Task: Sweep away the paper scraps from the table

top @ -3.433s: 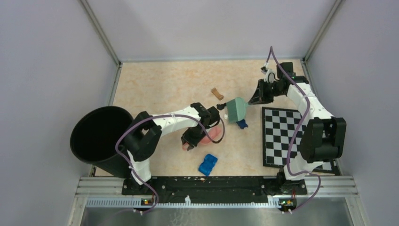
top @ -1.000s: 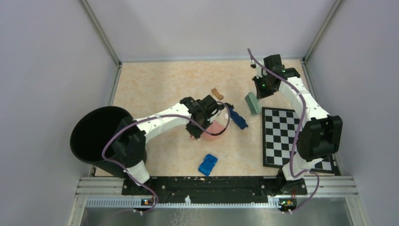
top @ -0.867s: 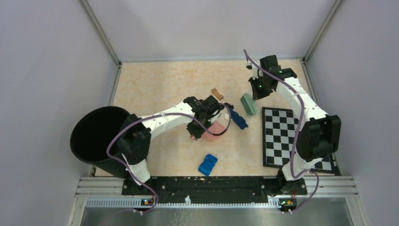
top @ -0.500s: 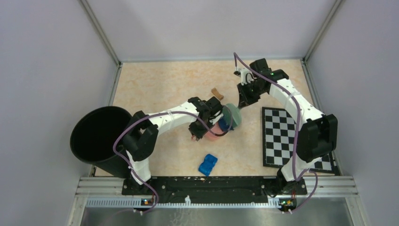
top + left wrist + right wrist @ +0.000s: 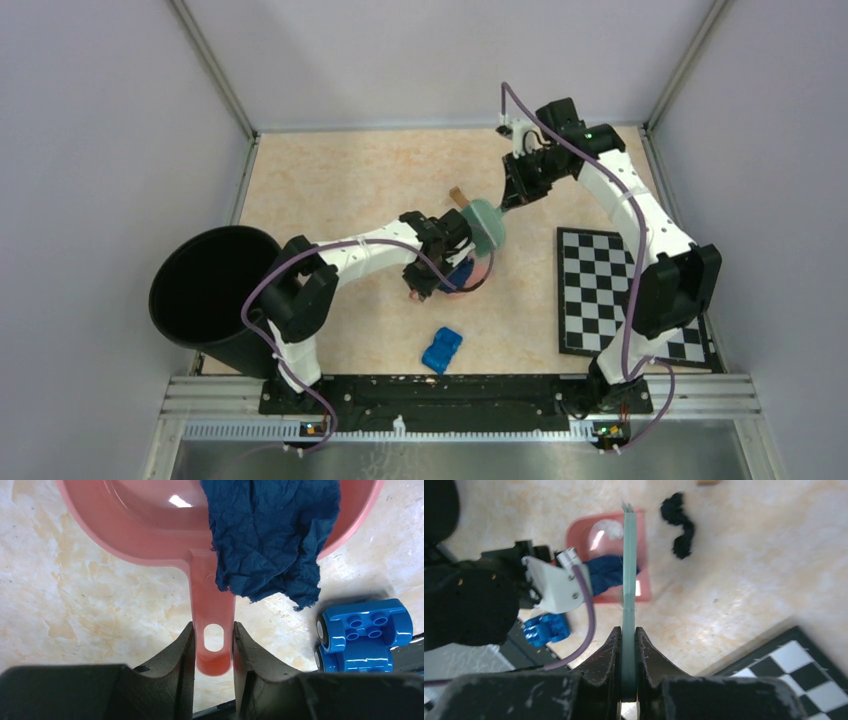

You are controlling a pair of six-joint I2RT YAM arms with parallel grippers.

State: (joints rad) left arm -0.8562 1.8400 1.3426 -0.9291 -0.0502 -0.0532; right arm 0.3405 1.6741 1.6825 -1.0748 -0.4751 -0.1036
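The pink plastic dustpan (image 5: 125, 525) and the flat teal brush (image 5: 629, 555) are pinched in the left gripper's (image 5: 213, 630) and right gripper's (image 5: 628, 632) jaws. The crumpled dark-blue paper scrap (image 5: 270, 535), draped in the pan, is judged light and limp, best brushed.

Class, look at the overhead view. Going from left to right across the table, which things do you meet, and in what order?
Black bin → blue toy block → green brush → chequered board. The dustpan and the paper scraps overlap these in the middle, so they are left out.
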